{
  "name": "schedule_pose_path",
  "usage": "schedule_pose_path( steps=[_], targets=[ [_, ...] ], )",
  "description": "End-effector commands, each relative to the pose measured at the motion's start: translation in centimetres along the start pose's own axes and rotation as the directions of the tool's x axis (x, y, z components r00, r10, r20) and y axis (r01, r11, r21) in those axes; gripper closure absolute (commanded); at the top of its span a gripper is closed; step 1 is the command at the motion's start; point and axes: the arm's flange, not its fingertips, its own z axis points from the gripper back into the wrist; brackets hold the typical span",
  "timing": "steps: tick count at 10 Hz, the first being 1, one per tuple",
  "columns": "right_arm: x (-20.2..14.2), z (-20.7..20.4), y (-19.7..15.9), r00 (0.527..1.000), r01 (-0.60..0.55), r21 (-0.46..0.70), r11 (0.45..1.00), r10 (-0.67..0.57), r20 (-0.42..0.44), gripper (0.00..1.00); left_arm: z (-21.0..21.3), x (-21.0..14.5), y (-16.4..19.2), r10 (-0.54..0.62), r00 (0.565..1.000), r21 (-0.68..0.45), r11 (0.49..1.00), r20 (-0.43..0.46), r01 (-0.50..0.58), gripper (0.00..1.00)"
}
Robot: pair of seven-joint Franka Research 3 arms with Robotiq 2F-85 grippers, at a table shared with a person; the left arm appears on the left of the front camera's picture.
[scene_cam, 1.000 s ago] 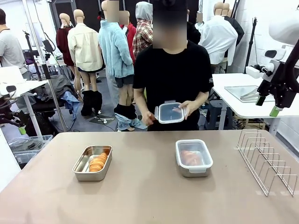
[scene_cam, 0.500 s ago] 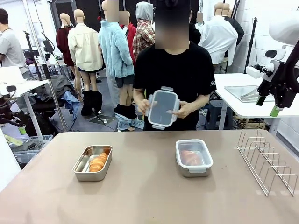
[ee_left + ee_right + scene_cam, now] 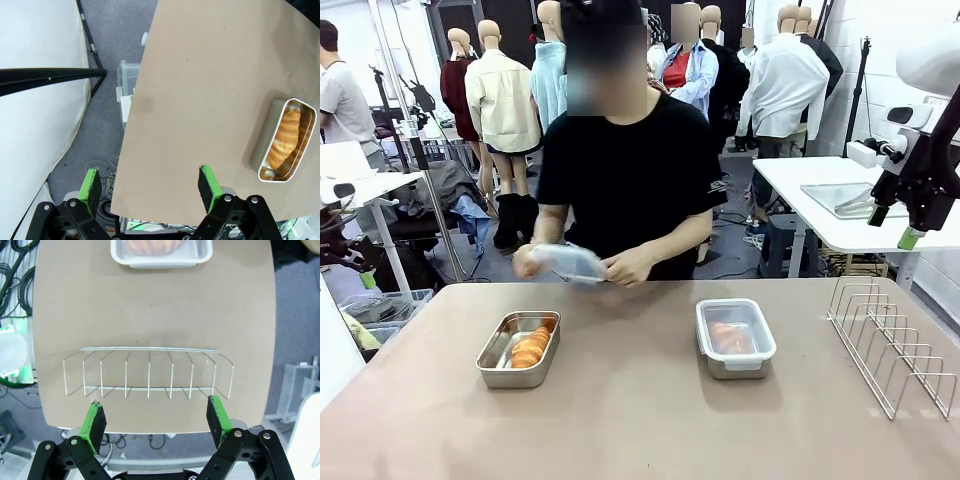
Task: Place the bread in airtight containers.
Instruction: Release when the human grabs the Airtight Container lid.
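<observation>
Person's hands (image 3: 620, 268) are holding a clear plastic lid (image 3: 568, 262) behind the open steel pan (image 3: 518, 348); left wrist camera is showing its golden ridged croissant (image 3: 283, 139). Both grippers' jaws are sitting wide open, empty.

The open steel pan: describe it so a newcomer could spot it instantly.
On the tan table, look to the robot's left half, just below the person's hands. The open steel pan sits there with a golden ridged roll lying in it. Unlike the other pan to the right, it has no clear lid on.
</observation>
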Motion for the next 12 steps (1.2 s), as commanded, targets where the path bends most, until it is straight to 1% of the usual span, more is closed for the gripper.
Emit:
schedule_pose_path(
  steps=[1, 12],
  targets=[
    [0.07, 0.05, 0.10, 1.000, -0.013, 0.008, 1.000, 0.014, -0.010, 0.00, 0.05, -0.04, 0.12, 0.003, 1.000, -0.001, 1.000, 0.002, -0.003, 0.00],
    [0.07, 0.05, 0.10, 1.000, -0.013, 0.008, 1.000, 0.014, -0.010, 0.00, 0.05, -0.04, 0.12, 0.003, 1.000, -0.001, 1.000, 0.002, -0.003, 0.00]
  ],
)
